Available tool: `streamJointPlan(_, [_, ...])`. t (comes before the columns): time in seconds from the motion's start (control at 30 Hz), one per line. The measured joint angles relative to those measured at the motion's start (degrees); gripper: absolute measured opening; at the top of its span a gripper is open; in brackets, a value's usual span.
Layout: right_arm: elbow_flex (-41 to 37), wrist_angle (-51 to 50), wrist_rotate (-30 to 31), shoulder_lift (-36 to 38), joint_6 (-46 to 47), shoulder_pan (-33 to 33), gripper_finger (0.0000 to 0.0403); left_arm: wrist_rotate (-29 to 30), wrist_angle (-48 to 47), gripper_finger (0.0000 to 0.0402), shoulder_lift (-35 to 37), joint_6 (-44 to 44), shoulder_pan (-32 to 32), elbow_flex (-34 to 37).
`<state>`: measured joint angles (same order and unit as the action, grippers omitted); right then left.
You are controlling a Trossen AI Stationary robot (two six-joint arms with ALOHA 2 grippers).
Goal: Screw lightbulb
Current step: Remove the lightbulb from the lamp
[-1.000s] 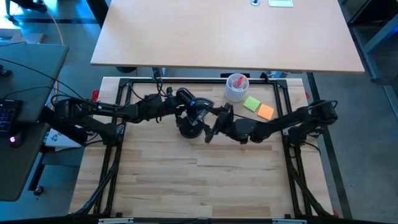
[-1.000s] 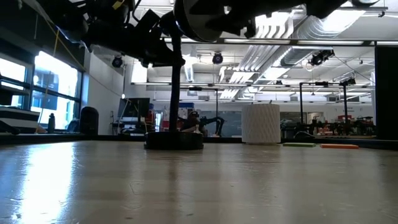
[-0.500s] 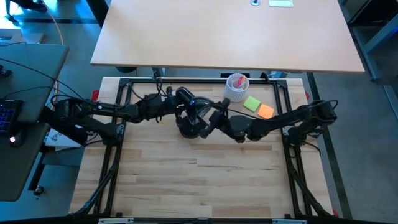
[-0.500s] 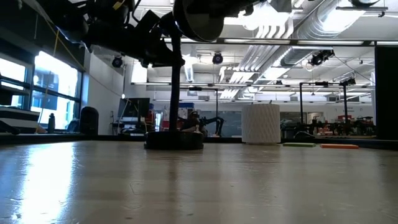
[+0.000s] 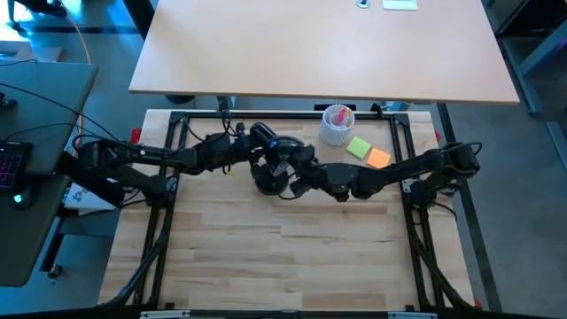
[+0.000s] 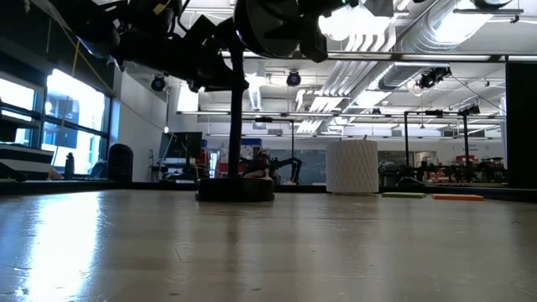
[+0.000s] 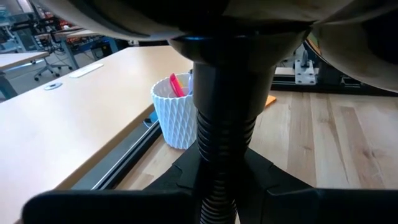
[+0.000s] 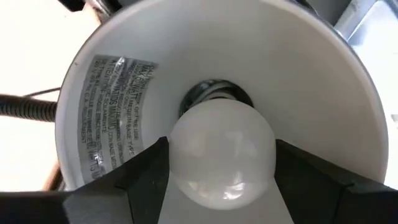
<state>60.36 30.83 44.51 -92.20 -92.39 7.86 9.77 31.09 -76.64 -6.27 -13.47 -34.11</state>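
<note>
A: Where's the lightbulb [image 8: 222, 148]?

B: Inside the lamp's shade [image 8: 292, 68]. It's round, white and smooth, w/ a soft shine on the front. Its silvery screw end sits right at the dark socket [image 8: 211, 92] in the middle of the shade.

A: Who's got it?

B: The right gripper [image 8: 222, 180]. Its two dark fingers [image 8: 140, 180] press on both sides of the bulb, clamped on it.

A: What's the shade like inside?

B: White, w/ a grey sticker [image 8: 115, 93] full of tiny print. Can't read it.

A: And from above?

B: The right arm [image 5: 390, 173] reaches in from the right side to the black lamp [image 5: 270, 159] near the back of the wood table [image 5: 292, 257]. The bulb is hidden there.

A: The other arm?

B: The left gripper [image 5: 232, 151] is at the lamp's bendy neck [image 7: 225, 137], just under the shade. It's pinching it.

A: Other stuff?

B: A white ribbed cup [image 5: 337, 126] w/ sth pink in it stands near the lamp, w/ a green note [image 5: 359, 147] and an orange note [image 5: 378, 159] beside it. In the low view the lamp's round base [image 6: 235, 190] sits flat on the table.
</note>
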Motion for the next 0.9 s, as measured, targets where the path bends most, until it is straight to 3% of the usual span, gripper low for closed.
streamJointPlan(0.27, [0.0,-1.2,0.4,0.1,20.5,1.4,0.0268,0.1,0.0,0.0053,0.0,0.0,0.0,0.0])
streamJointPlan(0.5, [-0.1,-1.7,0.5,0.0,25.4,4.2,0.0328,1.1,-0.4,0.0053,0.0,0.1,-0.1,-0.1])
streamJointPlan(0.67, [-0.1,-1.5,6.8,0.0,30.7,5.3,0.0345,1.4,-0.6,0.0053,0.0,0.2,-0.1,-0.1])
streamJointPlan(0.77, [-0.1,-3.3,8.7,0.8,42.5,5.7,0.0345,1.5,-0.8,0.0053,0.0,0.3,-0.1,-0.1])
streamJointPlan(0.9, [-0.1,-8.3,8.9,1.3,67.5,5.7,0.0346,1.6,-1.0,0.0053,0.1,0.7,-0.1,-0.1])
